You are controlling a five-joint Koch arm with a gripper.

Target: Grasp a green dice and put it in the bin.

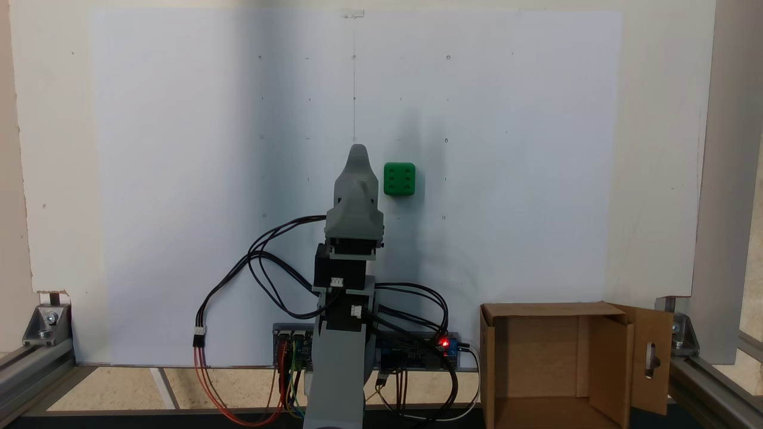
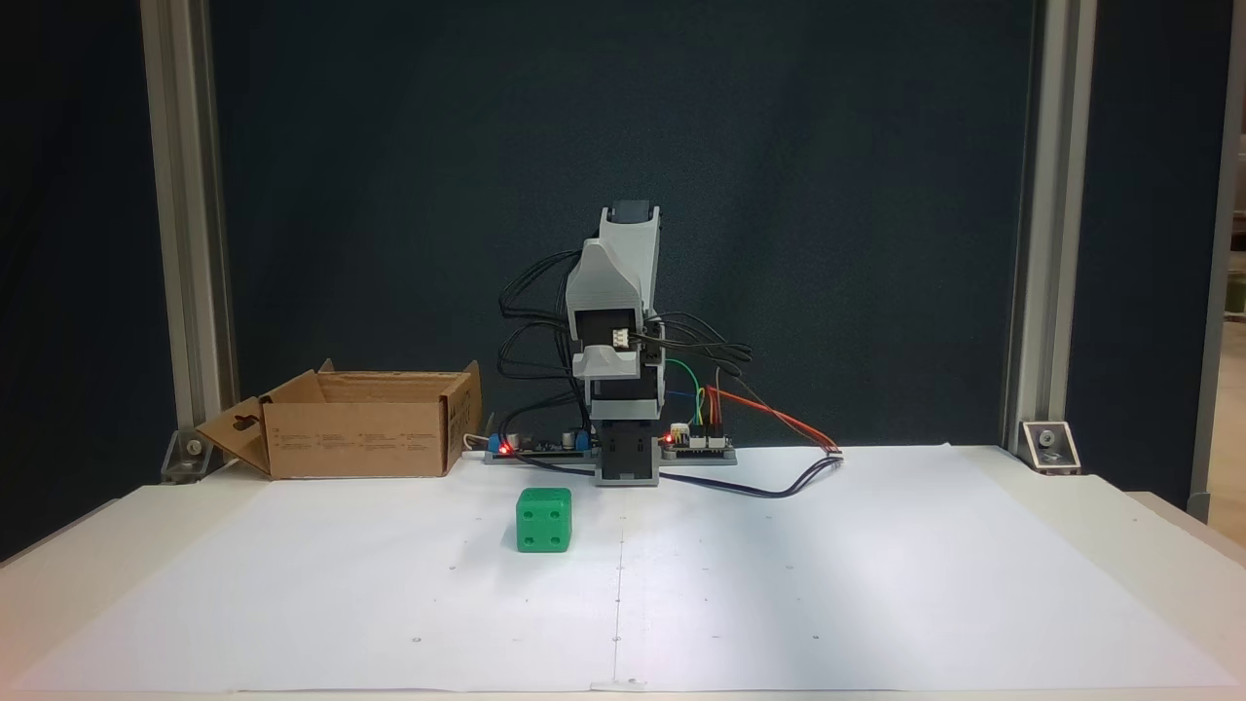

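Note:
The green dice [image 1: 399,179] is a small bright green cube lying on the white sheet, just right of and slightly nearer the base than the tip of my gripper [image 1: 357,152] in a fixed view, with a clear gap between them. From the front, the green dice [image 2: 543,520] lies left of and in front of the arm's base. The arm is folded up over its base, and my gripper [image 2: 610,367] hangs above the table holding nothing. Only one grey tip shows, so the jaws' state is unclear. The bin [image 1: 620,333] is an open brown cardboard box beside the base; in another fixed view the bin [image 2: 360,436] stands at the back left.
The white paper sheet [image 1: 179,179] covers the table. Circuit boards with red lights [image 2: 701,443] and looping cables [image 1: 262,262] lie around the arm's base. Aluminium frame posts [image 2: 185,243] stand at the table's corners.

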